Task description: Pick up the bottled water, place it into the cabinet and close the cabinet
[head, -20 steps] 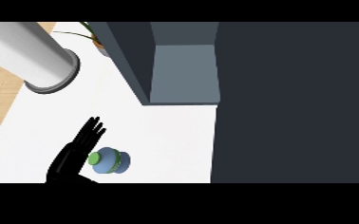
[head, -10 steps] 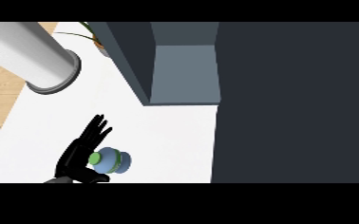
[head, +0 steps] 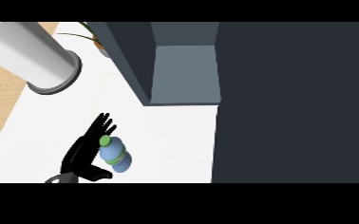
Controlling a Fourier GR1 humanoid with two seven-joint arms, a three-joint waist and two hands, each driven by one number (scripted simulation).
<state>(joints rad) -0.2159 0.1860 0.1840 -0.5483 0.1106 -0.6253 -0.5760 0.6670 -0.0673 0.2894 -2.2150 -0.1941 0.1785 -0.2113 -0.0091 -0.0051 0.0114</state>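
The bottled water point(head: 114, 154), pale blue with a green cap, stands on the white counter point(head: 168, 137) at the lower left and leans, its cap toward the upper left. My left hand point(head: 82, 152) lies against its left side, open, fingers straight and pointing up the view, thumb reaching under the bottle's lower end. The grey cabinet point(head: 184, 73) is up and to the right, its inside showing. A large dark panel point(head: 284, 102), likely its door, fills the right side. My right hand does not show.
A thick grey cylinder point(head: 38, 57) slants in from the upper left over the counter. A small potted plant point(head: 95, 37) sits behind it, next to the cabinet's left wall. Wooden floor shows past the counter's left edge.
My left hand has shifted slightly right and up against the bottle. The bottle, seen almost from straight above before, now leans with its base toward the lower right.
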